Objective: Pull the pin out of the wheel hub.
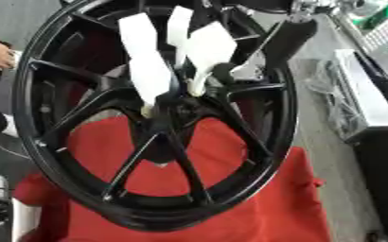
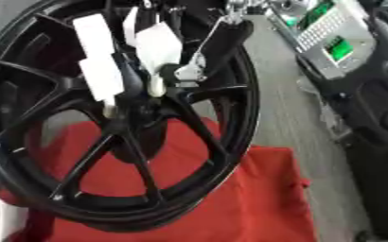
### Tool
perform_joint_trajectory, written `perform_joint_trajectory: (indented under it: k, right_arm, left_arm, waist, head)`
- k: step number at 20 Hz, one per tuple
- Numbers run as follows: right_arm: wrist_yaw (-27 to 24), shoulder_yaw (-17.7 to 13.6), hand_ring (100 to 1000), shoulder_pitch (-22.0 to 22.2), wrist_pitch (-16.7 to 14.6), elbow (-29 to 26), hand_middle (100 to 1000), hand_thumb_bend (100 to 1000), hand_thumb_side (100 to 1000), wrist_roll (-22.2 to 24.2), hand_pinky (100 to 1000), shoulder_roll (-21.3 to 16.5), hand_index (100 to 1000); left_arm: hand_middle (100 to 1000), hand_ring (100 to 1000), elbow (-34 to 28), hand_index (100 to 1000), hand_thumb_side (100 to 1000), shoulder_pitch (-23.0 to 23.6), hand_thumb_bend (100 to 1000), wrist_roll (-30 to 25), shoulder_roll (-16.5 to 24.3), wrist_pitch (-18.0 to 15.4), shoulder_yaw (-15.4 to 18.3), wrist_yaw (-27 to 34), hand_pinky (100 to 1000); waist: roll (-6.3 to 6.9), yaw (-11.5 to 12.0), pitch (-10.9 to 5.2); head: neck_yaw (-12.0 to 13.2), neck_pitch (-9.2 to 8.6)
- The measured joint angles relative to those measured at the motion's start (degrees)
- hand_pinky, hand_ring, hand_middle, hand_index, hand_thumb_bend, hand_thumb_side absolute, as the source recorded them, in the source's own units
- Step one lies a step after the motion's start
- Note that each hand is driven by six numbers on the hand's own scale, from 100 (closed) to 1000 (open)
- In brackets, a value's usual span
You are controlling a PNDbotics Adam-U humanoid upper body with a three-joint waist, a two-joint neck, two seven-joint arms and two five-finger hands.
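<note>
A grey, smooth floor carries everything here. Spread flat on it lies a bright red cloth, wrinkled along its right edge, reaching from the middle of the view down to the lower border. A large black spoked alloy wheel lies flat on the red cloth, its lower rim resting on the fabric. To the right, directly on the grey floor, sit a silver-topped metal box and a piece of crumpled clear plastic just beside it.
</note>
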Motion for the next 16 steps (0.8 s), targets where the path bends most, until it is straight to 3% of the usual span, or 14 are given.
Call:
perform_joint_trajectory:
  k: [3,7,11,16]
  right_arm:
    - [-4.8,-3.6,477,3.2,1.8,-2.9,363,100,100,-1.9,666,-2.9,476]
    - [-11.2,-10.2,480,10.8,3.7,-6.1,374,100,100,-7.2,672,-7.8,486]
    - [-15.1,-19.3,483,23.0,2.8,-6.7,382,100,100,-16.3,679,-12.2,493]
    - [-14.9,-29.9,495,39.2,0.4,-6.9,402,100,100,-27.8,692,-12.6,511]
  left_arm:
    - [721,835,0.0,792,772,0.1,100,0.1,0.0,-0.1,0.0,0.0,723]
    - [721,835,0.0,793,772,0.4,100,0.2,0.0,-0.2,0.3,-0.1,724]
    - [721,836,0.0,793,771,0.5,100,0.6,0.0,-0.3,0.6,-0.2,725]
    - [722,837,0.0,793,770,0.6,100,1.0,0.0,-0.5,1.0,-0.2,726]
  waist:
    - [0.01,-0.4,0.0]
    - [0.15,-1.0,0.0]
    - [0.76,-1.5,0.11]
    - [1.81,-2.0,0.61]
  head:
    - [0.4,0.0]
    - [1.1,0.0]
    - [2.2,0.0]
    - [4.0,-0.09]
